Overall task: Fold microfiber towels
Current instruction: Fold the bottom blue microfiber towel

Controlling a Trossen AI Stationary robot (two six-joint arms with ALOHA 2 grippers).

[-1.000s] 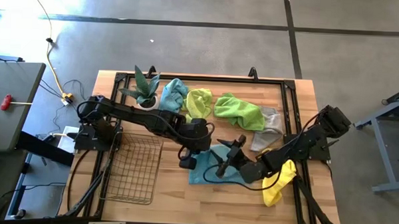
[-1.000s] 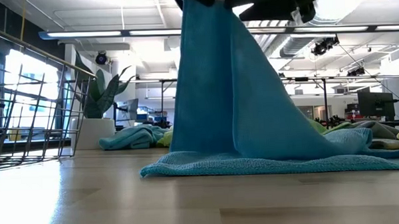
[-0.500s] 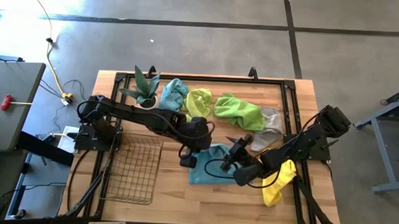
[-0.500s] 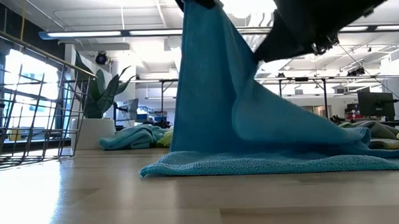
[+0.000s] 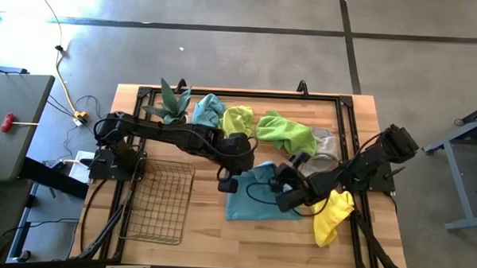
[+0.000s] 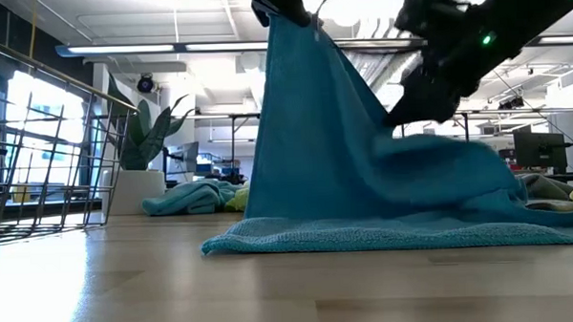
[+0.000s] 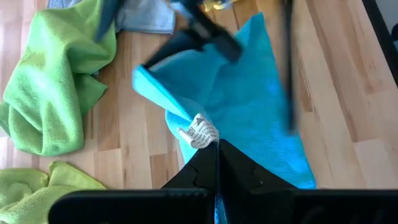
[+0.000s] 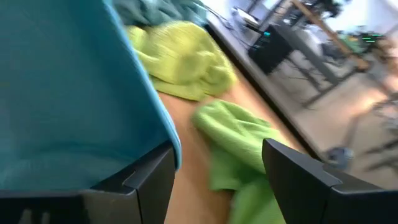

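A teal microfiber towel (image 5: 256, 197) stands draped like a tent at the table's middle. My left gripper (image 5: 228, 179) holds it up, shut on its raised corner, at the top of the low view (image 6: 281, 2). My right gripper (image 8: 214, 155) is open beside the towel's sloping right side (image 6: 439, 156); the raised cloth (image 8: 68, 93) covers one finger and its edge hangs just inside the gap. Other towels lie along the far side: teal (image 5: 208, 111), lime green (image 5: 239, 120), green (image 5: 285, 134) and pale grey (image 5: 324, 145). A yellow one (image 5: 331, 218) lies under the right arm. My left gripper pinches the teal towel's corner with the white label (image 7: 200, 133) between its two shut fingers, slanting down from above. The towel hangs below the fingers, and its lower part (image 6: 366, 237) lies spread on the table. My right gripper: the towel's edge (image 8: 173, 140) lies close along one open finger; whether they touch, I cannot tell.
A dark wire-mesh basket (image 5: 161, 200) stands at the near left. A small potted plant (image 5: 173, 106) is at the far left. A black frame (image 5: 248, 94) runs around the work area. Bare wood (image 5: 243, 234) shows along the near edge.
My right gripper has come down and rolled, closing in on the raised towel from the right, still open. The towel's right slope has bulged into a fold there; its held corner and the part on the table have stayed put.
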